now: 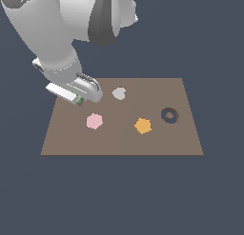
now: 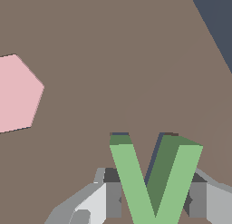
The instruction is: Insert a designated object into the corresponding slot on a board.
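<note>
Brown board (image 1: pixel 157 139) on dark blue-grey floor — gripper (image 2: pixel 154 205) closed on green V-piece (image 2: pixel 154 177), near pink hexagon (image 1: pixel 94 121).

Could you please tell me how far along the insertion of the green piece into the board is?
Done: the gripper has the green V-shaped piece between its fingers, near the board's corner beside the pink hexagon. In hand: holding it low over the board. Left: seating it in its slot, whose dark edge the wrist view shows under the V.

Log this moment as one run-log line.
pincer: shut on green V-piece | position: low over board, beside pink hexagon | insertion: not yet visible
</note>
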{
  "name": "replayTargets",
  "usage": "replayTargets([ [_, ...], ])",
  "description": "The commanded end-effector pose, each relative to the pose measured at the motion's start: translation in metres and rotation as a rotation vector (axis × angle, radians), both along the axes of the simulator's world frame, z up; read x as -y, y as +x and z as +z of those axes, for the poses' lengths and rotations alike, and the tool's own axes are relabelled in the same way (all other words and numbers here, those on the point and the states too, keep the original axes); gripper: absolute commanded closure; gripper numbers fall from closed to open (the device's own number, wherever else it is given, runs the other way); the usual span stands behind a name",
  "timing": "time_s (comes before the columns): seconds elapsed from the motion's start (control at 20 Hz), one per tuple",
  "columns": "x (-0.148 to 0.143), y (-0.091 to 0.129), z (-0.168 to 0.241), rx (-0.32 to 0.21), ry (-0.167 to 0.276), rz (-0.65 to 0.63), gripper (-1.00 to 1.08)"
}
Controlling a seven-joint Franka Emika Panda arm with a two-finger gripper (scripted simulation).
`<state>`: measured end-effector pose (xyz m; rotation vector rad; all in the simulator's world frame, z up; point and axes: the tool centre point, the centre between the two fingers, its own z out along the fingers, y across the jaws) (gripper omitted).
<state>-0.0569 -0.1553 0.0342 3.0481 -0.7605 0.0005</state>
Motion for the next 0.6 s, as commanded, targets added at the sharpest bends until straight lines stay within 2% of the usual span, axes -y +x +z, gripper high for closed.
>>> replayTargets([
  [0.0, 0.0001, 0.0004, -0.0037, 0.0, 0.0, 0.001, 1.08],
  [0.05, 0.0002, 0.0004, -0.004, 0.0, 0.0, 0.001, 1.08],
  [0.1, 0.0002, 0.0004, -0.004, 0.0, 0.0, 0.001, -0.92],
  [0.55, 0.0002, 0.0004, -0.004, 0.0, 0.0, 0.001, -0.92],
])
